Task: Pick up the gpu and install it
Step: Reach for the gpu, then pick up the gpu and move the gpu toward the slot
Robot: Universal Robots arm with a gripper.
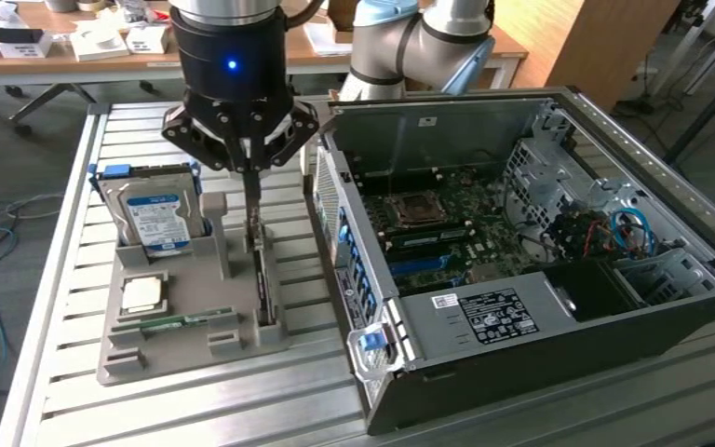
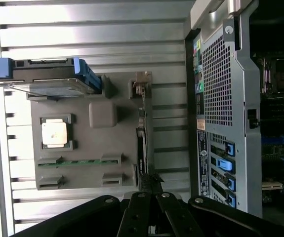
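As holder (image 1: 190, 358) keeps parts on edge for top access: drive (image 1: 153, 219) upright at exterior view's left; gpu (image 1: 263, 289) seated in holder's right slot; gripper (image 1: 254, 240) clenched, apparently on gpu's upper edge; case (image 1: 482, 321) at right lies open, board (image 1: 457, 219) exposed for install.

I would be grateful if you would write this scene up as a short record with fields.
pincer: shut on the upper edge of the gpu
gpu: standing on edge in a slot of the gray holder, not yet installed
hard drive: upright in the holder, blue label
processor: flat in a holder pocket
memory stick: on edge in a holder slot
computer case: open, on the exterior view's right, beside the holder
surface: slatted metal table
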